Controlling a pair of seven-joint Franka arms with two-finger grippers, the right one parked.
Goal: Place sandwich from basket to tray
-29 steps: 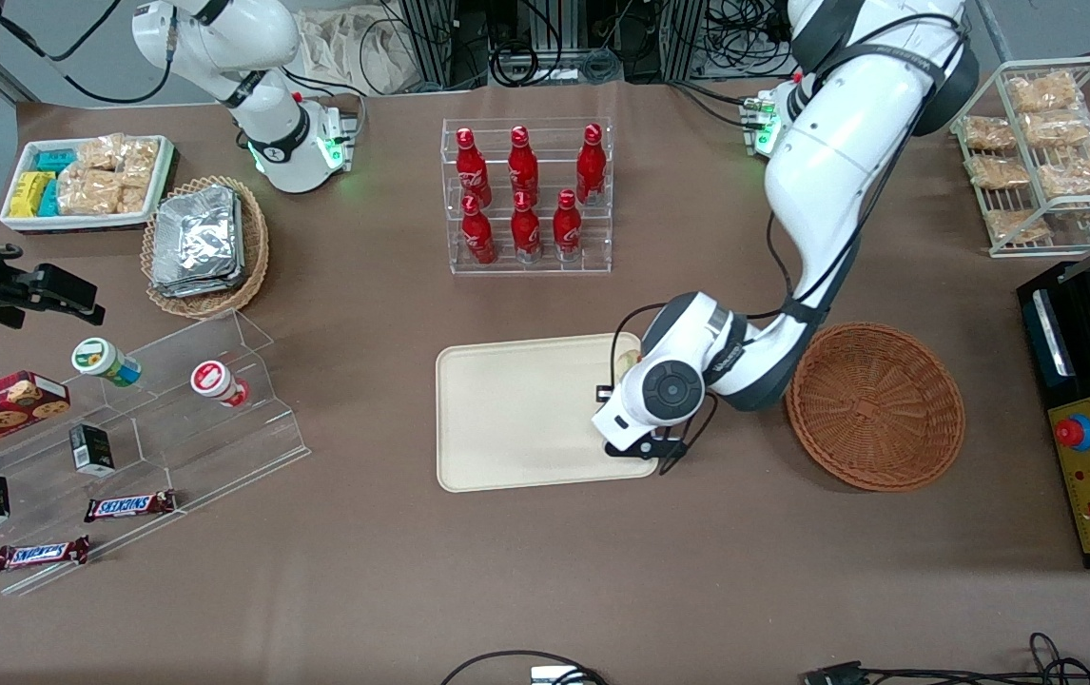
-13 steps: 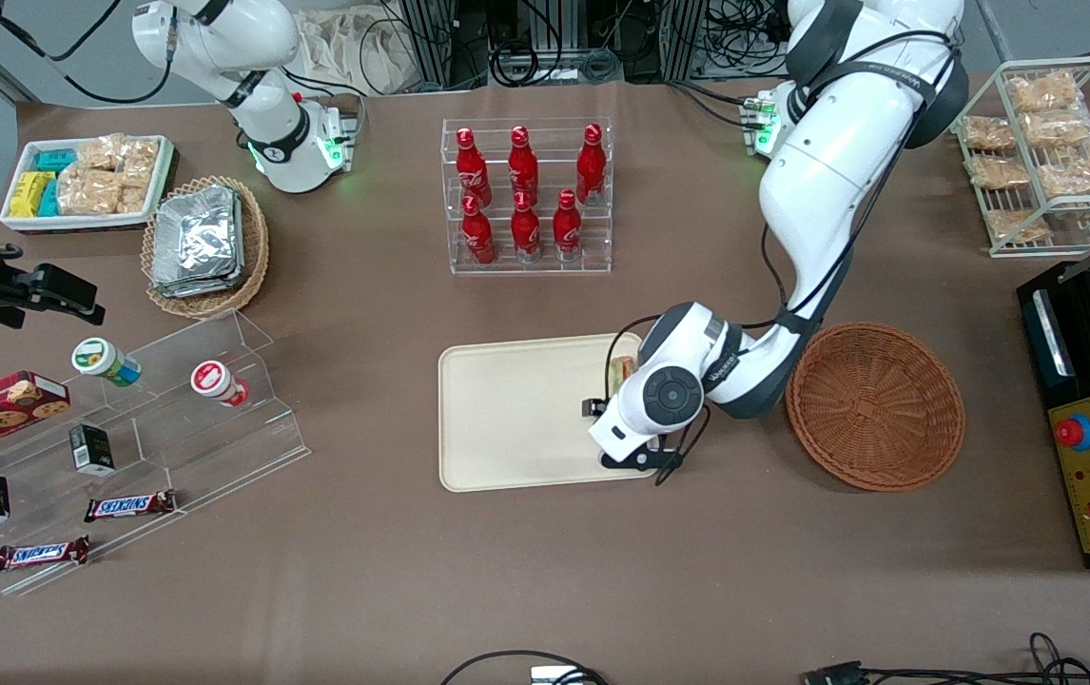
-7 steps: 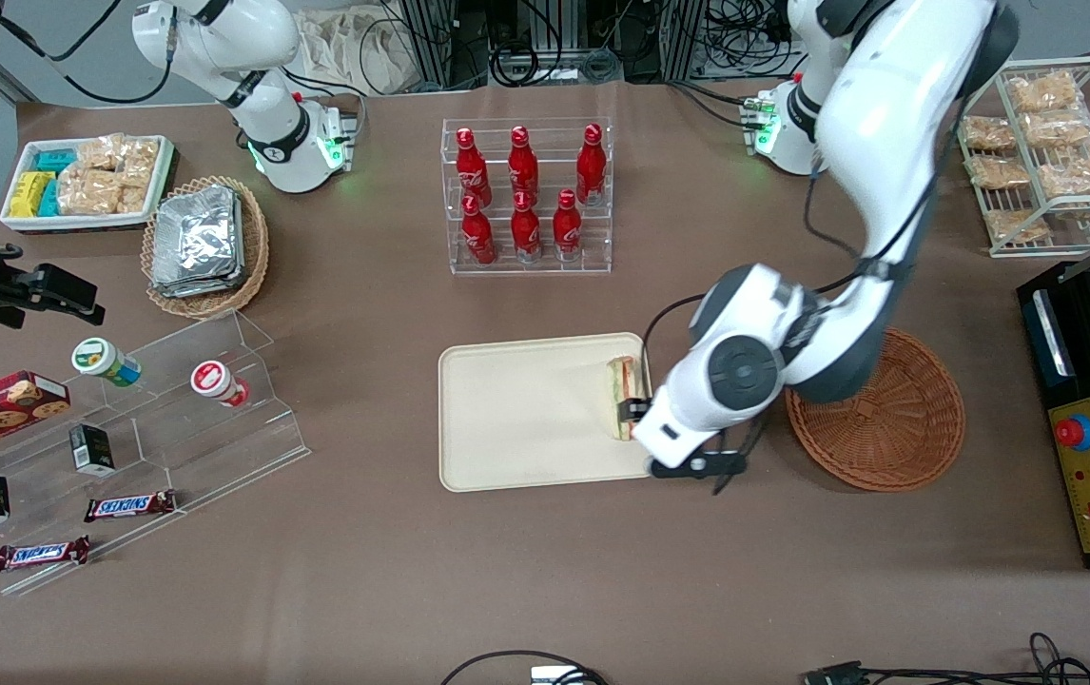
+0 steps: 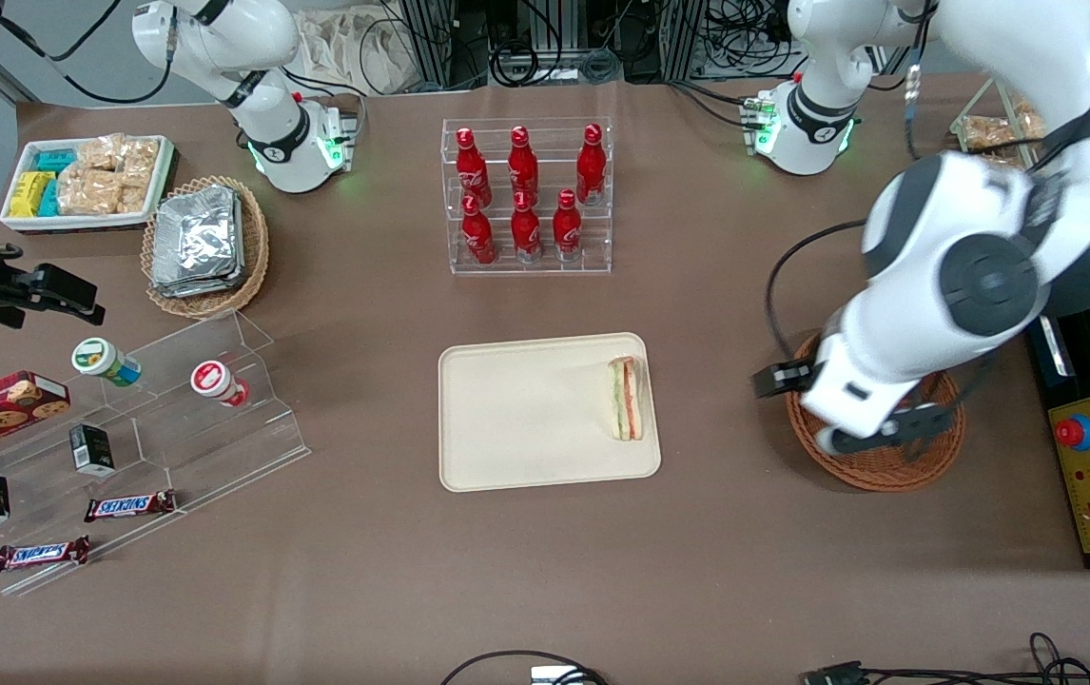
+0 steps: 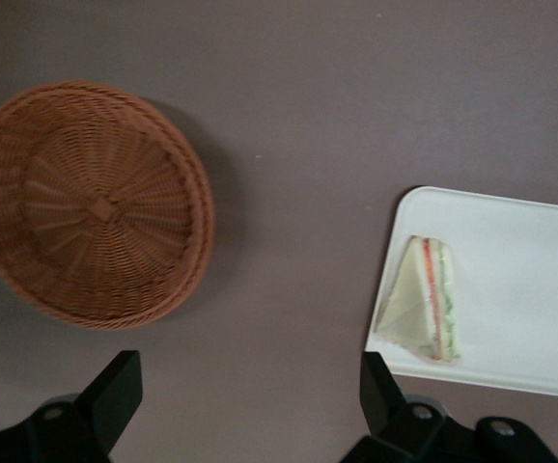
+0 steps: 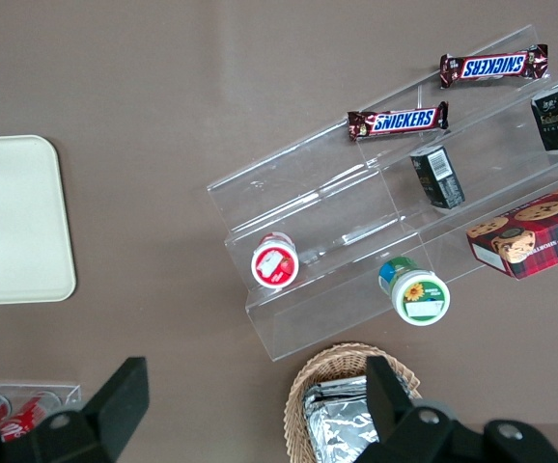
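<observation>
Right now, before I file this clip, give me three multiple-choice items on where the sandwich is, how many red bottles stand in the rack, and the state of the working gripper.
1. Where does the sandwich lie?
A. in the basket
B. on the tray, by the edge nearest that basket
C. on the bare table

2. How many red bottles stand in the clear rack?
A. four
B. six
C. nine

3. What is the gripper doing?
A. open, holding nothing, raised near the basket
B. shut on the sandwich
C. pressing into the tray

Answers: 1 B, the wedge rests inside the tray's rim; 2 B, three stand in each of two rows; 3 A, the wrist view shows its fingers spread with nothing between them.
</observation>
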